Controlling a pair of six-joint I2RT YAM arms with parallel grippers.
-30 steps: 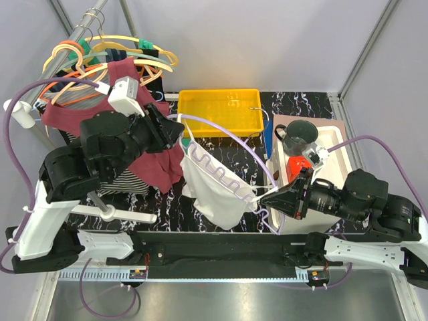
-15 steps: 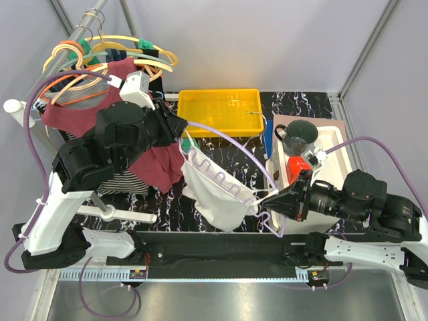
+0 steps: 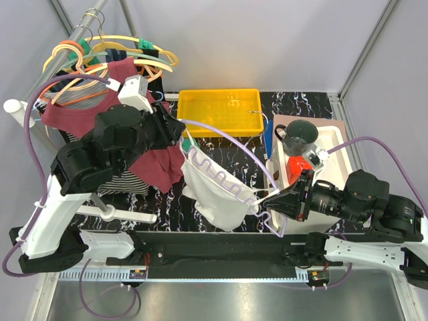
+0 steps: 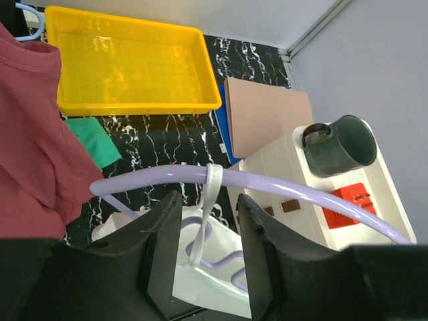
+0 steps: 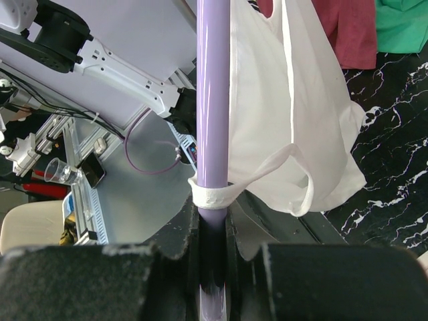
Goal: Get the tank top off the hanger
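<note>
- Both grippers, status?
- My right gripper [image 5: 212, 231] clamped tight on purple hanger [image 5: 212, 100]. Left gripper [image 4: 208, 200] partly open, empty, strap [image 4: 212, 175] just ahead. White tank top [image 3: 214, 195] hangs on it between my arms

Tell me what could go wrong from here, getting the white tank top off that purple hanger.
One strap of the tank top is looped around the purple hanger right at the shut right gripper, so it may jam there. The open left gripper straddles another strap beside the hanger; closing could pinch the hanger too. A wide pull might knock the mug.
</note>
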